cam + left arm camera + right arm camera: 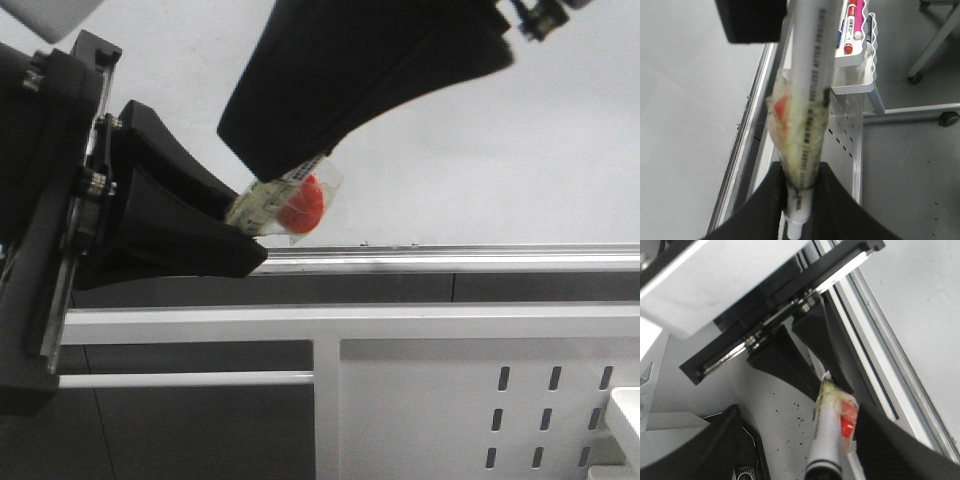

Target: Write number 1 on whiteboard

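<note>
**Marker passing between two grippers in front of the board**

The left black gripper (240,240) is clamping its two fingers on the tail end of the white marker pen with a red blob taped under clear film (285,205); the left wrist view shows the barrel pinched between the two dark pads. The right black gripper (300,160) is sitting over the other end of the same pen, its fingers spread wide on either side of the barrel in the right wrist view, so it is standing open around the pen, not yet gripping it.

The large pale grey-white glossy whiteboard (520,140) is filling the background, just behind both grippers, with its silver tray rail (480,258) running below. No dark stroke is showing on it, so the number 1 is judged not yet written.

To do this handover well, the right fingers should be closing squarely on the barrel, clear of the taped blob, before the left lets go, keeping the pen from twisting.

Dark print is running along the barrel, too blurred to read. A white plastic tray (860,75) is holding other markers whose labels are illegible.
</note>
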Motion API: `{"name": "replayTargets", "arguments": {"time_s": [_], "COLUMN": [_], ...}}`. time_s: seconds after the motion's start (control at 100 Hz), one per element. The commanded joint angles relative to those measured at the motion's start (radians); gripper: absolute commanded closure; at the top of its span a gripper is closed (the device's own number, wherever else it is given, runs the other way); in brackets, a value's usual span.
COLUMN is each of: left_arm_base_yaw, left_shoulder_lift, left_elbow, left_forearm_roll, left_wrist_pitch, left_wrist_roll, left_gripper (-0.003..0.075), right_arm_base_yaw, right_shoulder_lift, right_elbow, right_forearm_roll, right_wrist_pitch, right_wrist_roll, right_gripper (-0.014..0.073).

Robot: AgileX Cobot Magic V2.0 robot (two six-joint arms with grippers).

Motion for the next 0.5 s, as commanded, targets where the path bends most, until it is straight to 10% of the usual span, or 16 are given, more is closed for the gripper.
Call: {"name": "replayTargets", "arguments": {"time_s": [0.0,0.24,0.49], "left_arm_base_yaw": [-0.003,-0.003,-0.003], "left_shoulder_lift": [-0.017,-0.018,-0.024], "left_elbow": [-0.031,-0.033,-0.033], "left_forearm_roll": [-0.017,-0.024,-0.065], "left_wrist_pitch": [-0.027,-0.034,-0.034], "left_wrist_roll": [-0.014,-0.014,-0.014], "left_gripper": [0.0740,0.0740,0.0734], "right_arm_base_yaw": [0.001,-0.001,-0.001], "right_shoulder_lift": [-0.006,0.022,0.024], "right_elbow": [-0.038,-0.035,-0.035], "right_forearm_roll": [0.024,0.022,-0.018], "right_wrist_pitch": [-0.052,-0.010,0.005], "right_wrist_roll": [-0.010,-0.010,-0.010], "right_gripper": [0.0235,0.0672,0.0664]}}
